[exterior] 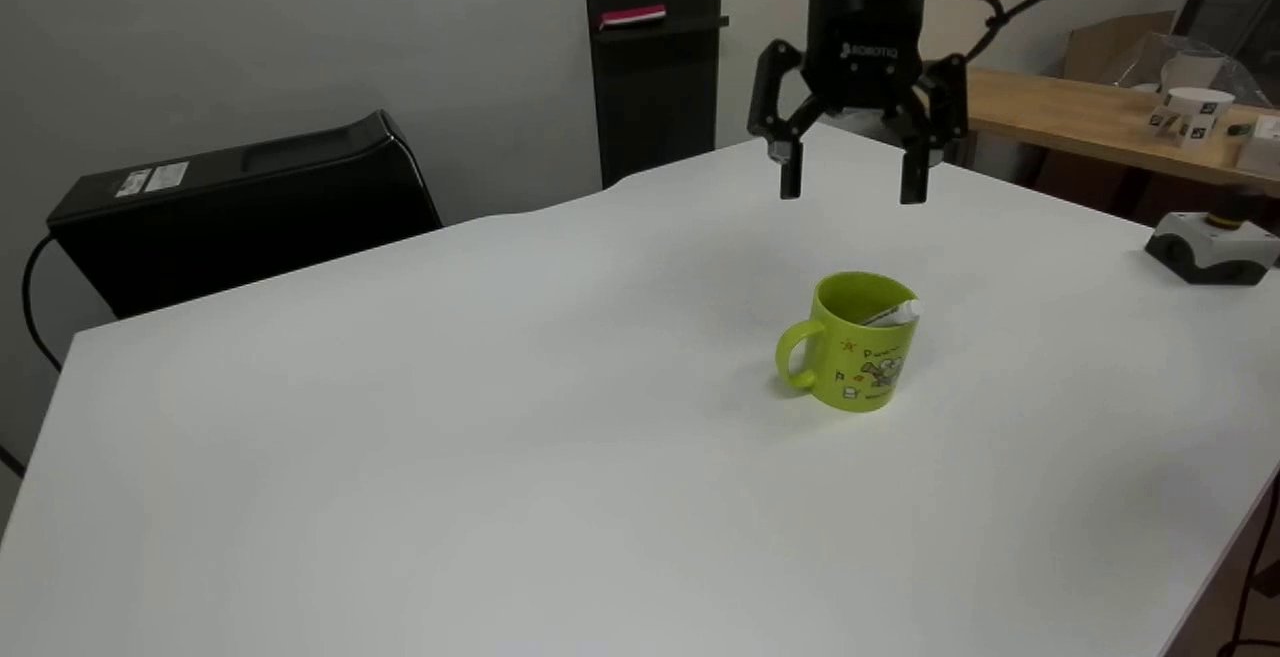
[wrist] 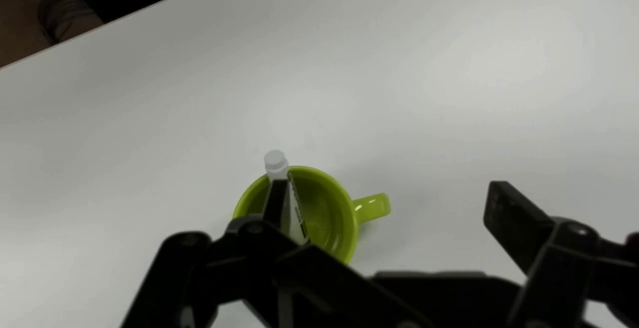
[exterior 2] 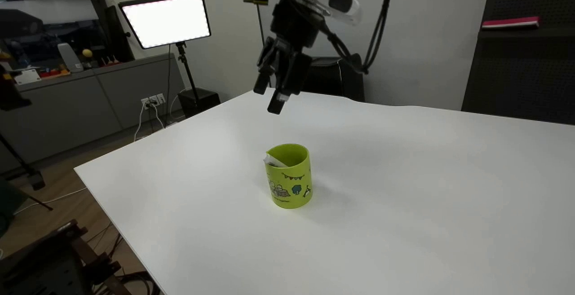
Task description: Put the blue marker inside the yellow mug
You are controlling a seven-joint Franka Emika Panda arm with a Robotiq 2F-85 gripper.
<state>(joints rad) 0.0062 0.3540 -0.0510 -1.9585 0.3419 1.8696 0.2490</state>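
Observation:
The yellow-green mug point(exterior: 836, 369) stands upright on the white table; it also shows in an exterior view point(exterior 2: 302, 179) and in the wrist view point(wrist: 344, 208). The blue marker point(exterior: 897, 314) leans inside the mug, its white end sticking out over the rim, also seen as a white barrel in an exterior view point(exterior 2: 276, 162) and in the wrist view point(wrist: 276, 162). Its dark blue cap end is hidden in the mug. My gripper point(exterior: 852, 187) is open and empty, above and apart from the mug in both exterior views point(exterior 2: 268, 98). In the wrist view point(wrist: 389, 190) one finger covers part of the marker.
The white table point(exterior: 450, 457) carries the mug. A white-and-black switch box point(exterior: 1212, 247) sits at the table's edge. A black chair or case point(exterior: 250, 207) stands behind the table. A lit light panel point(exterior 2: 166, 21) stands beyond the table.

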